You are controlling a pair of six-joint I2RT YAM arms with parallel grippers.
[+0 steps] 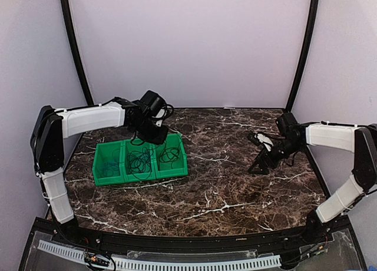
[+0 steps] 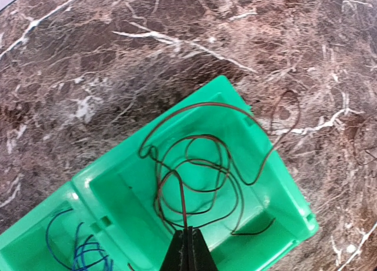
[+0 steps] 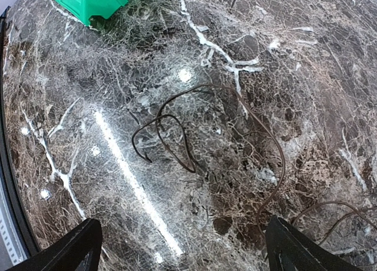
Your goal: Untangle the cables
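The table (image 3: 88, 165) looks like polished marble, dark brown with white veins. It is glossy and throws back the lamps as bright streaks and spots. The bin (image 2: 288, 194) is green plastic, smooth, with a soft shine on its walls. The black cable (image 2: 200, 104) and the blue cable (image 2: 78, 241) have a thin, smooth coat. The left arm (image 1: 88, 119) wears white matt shells. The walls (image 1: 188, 47) look plain and matt.
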